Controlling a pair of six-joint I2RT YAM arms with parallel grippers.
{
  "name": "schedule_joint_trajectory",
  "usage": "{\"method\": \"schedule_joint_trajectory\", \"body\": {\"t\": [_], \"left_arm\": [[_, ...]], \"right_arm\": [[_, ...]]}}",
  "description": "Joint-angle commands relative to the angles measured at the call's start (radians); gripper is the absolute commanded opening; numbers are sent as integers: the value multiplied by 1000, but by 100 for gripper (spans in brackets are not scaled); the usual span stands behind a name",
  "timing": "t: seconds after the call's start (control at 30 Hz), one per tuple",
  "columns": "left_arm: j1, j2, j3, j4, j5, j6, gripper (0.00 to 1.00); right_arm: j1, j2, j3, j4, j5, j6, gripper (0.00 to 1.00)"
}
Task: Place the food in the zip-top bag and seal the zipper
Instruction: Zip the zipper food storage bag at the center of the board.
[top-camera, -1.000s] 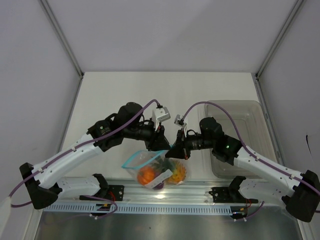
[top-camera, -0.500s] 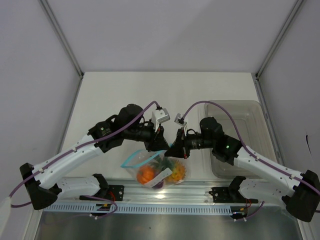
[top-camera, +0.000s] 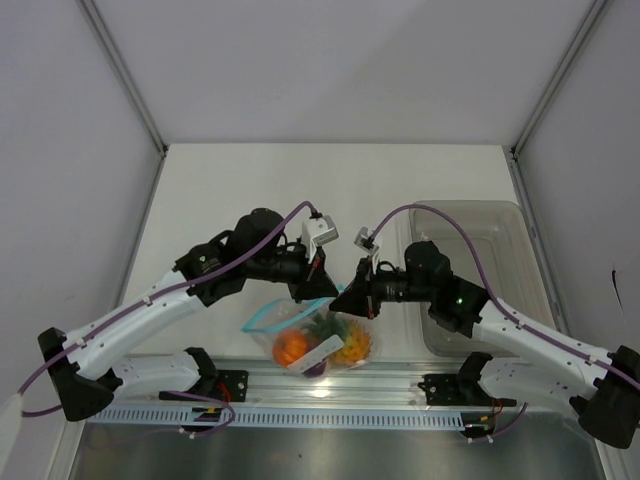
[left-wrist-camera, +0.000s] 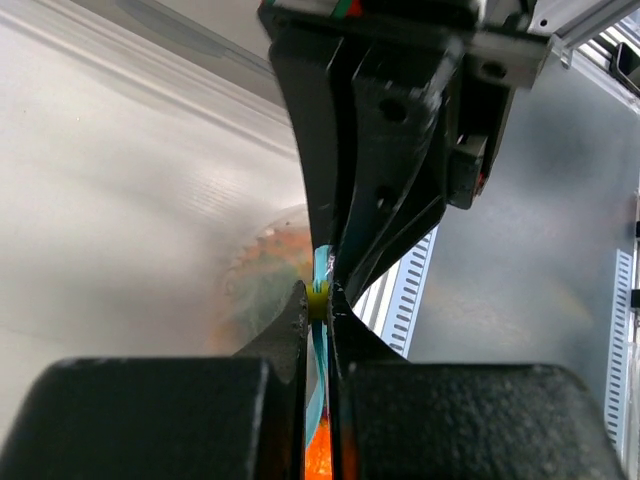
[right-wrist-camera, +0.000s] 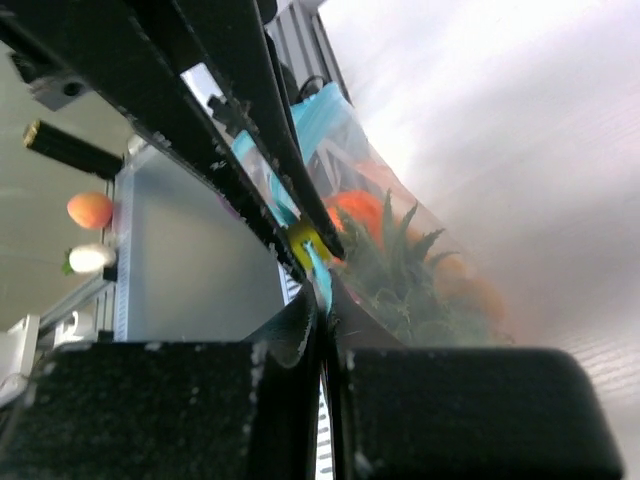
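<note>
So the bag (top-camera: 300, 325) is hanging over the near edge of the counter (top-camera: 250, 190), right between the two arms, pinched up by its top edge. The left pincer (left-wrist-camera: 318, 300) is clenched on the zipper (left-wrist-camera: 318, 345), that thin teal strip. The right pincer (right-wrist-camera: 322, 298) is clamped on the same strip just beside it, the two nearly nose to nose. There's a little yellow tab (right-wrist-camera: 305, 240) on the strip right at the left one's tips. The bag's clear and crinkly, sagging into a pouch with the food (top-camera: 340, 352) piled in the bottom. There's a lumpy orange piece (top-camera: 291, 348) on the left and the yellow pineapple (top-camera: 352, 345) on the right, its green crown (top-camera: 325, 328) poking toward the middle. A magenta piece (top-camera: 316, 370) peeks out lowest down. A white label (top-camera: 322, 350) slants across the front. The teal edge flares out leftward past the left pincer, and I can't tell if that stretch is pressed shut. A grey see-through bin (top-camera: 490, 230) sits off to the right, well apart.
</note>
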Motion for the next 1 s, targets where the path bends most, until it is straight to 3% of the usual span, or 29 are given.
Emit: {"method": "schedule_joint_trajectory", "body": {"t": [0.0,0.13,0.33,0.47,0.57,0.6,0.63,0.73,0.97], "left_arm": [[4,-23,-23,-12,20,8,1],[5,-38,-47,-12,40,14,1],[5,-44,-70,-23,60,20,1],[5,-53,-90,-27,55,25,1],[8,-44,-72,-26,52,31,1],[8,-40,-66,-27,55,34,1],[8,-37,-50,-29,56,36,1],[8,-21,-11,-37,53,46,1],[16,17,63,-75,52,76,1]], "right_arm": [[-12,-95,-27,170,106,83,0],[-32,-169,-74,192,221,132,0],[-129,-233,-174,272,201,239,0],[-140,-212,-168,279,148,239,0],[-138,-105,-75,189,-21,161,1],[-134,-44,-43,101,-94,96,6],[-126,-24,14,51,-107,59,23],[-97,-2,92,-104,-118,-67,44],[-95,-66,209,-322,9,-201,49]]}}
